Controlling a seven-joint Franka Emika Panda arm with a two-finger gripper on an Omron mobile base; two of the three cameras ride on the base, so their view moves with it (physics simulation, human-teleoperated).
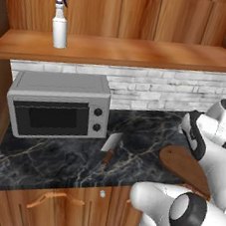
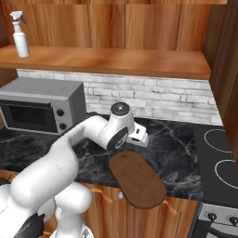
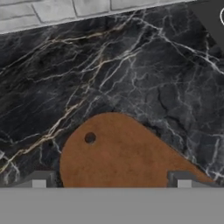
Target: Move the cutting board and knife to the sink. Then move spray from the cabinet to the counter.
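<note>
Taking the grey microwave (image 1: 59,105) as landmark: above it, on the open wooden cabinet shelf (image 1: 132,52), stands the small white plastic spray bottle (image 1: 60,21). Just right of it on the black marble counter (image 1: 54,160) lies the small silver-bladed, brown-handled knife (image 1: 110,149), light but thin. Farther right the long brown wooden cutting board (image 3: 118,153) lies flat, stiff and fairly heavy; its front end, jutting out over the counter's edge, looks the best hold. The gripper (image 3: 111,181) hovers over the holed rounded end, fingers spread wide, empty.
</note>
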